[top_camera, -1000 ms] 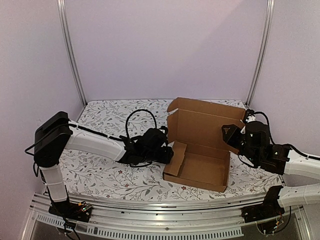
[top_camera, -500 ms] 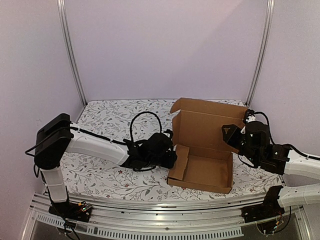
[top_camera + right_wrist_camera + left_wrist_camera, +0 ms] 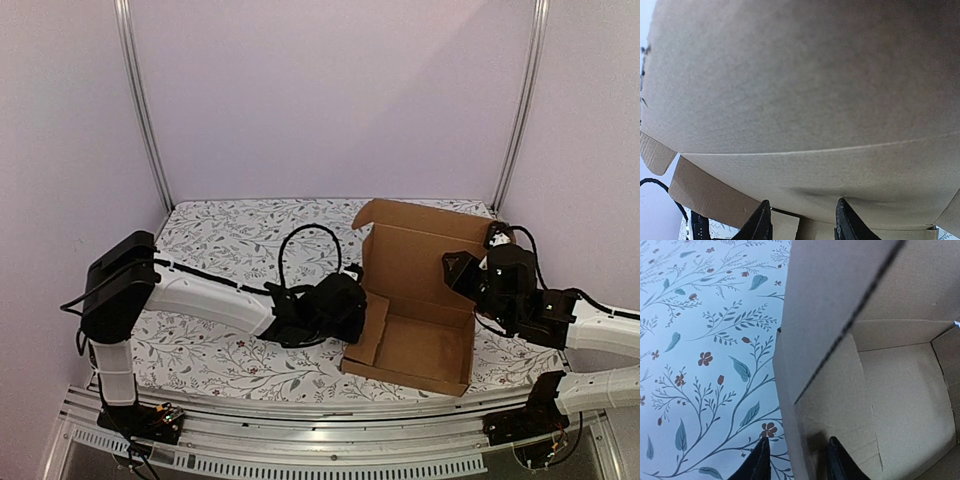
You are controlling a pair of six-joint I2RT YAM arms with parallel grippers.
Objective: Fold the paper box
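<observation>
- One box point(image 3: 415, 345), half folded with its lid raised, sits right of centre on the surface point(image 3: 220, 240).
- My left jaws straddle its left wall, released.
- My right jaws face the lid; they are part open.
- Next, I judge: fold that wall inward squarely.

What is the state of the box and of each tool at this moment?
paper box: half folded, lid standing open, left wall raised.
left tool: open, astride the box's left wall.
right tool: against the box's right side; part open.
</observation>
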